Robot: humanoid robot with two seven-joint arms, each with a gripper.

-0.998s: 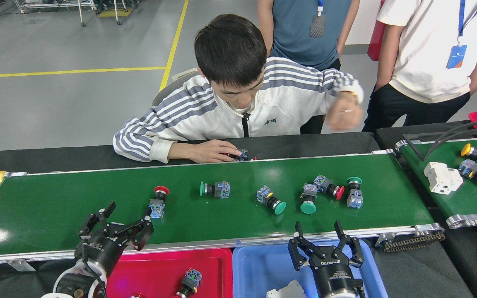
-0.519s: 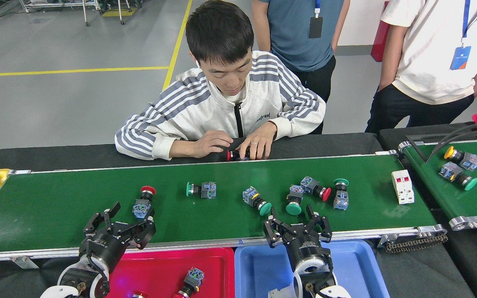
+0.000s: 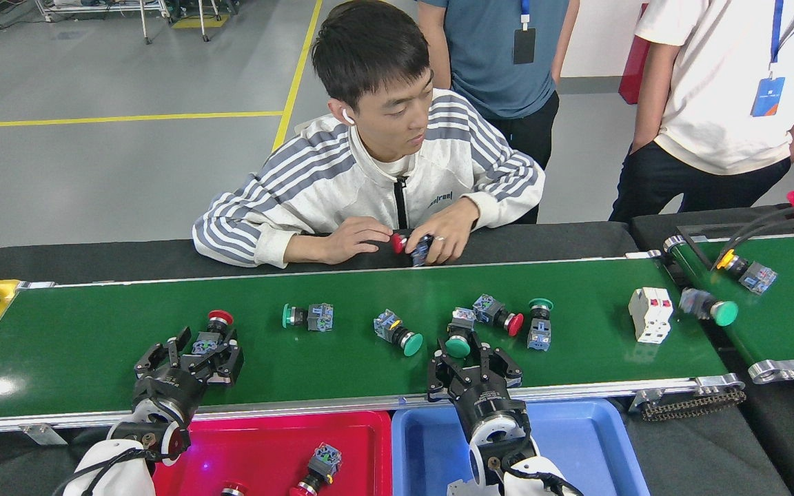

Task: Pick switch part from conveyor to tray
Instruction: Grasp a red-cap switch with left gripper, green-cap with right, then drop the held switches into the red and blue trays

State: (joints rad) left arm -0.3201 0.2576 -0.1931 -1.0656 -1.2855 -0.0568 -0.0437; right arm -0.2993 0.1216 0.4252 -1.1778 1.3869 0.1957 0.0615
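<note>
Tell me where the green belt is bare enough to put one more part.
On the conveyor, the belt left of the red-capped switch is bare, as is the strip between the green-capped switch and the white breaker. The middle is crowded.

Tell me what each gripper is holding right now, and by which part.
Neither clearly holds anything. The left gripper is around the red-capped switch; the right gripper reaches a green-capped switch. Contact cannot be told.

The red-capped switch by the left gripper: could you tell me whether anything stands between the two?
Nothing visible does. The left gripper is open with its fingers either side of the red-capped switch on the conveyor; the next switch lies well to its right.
</note>
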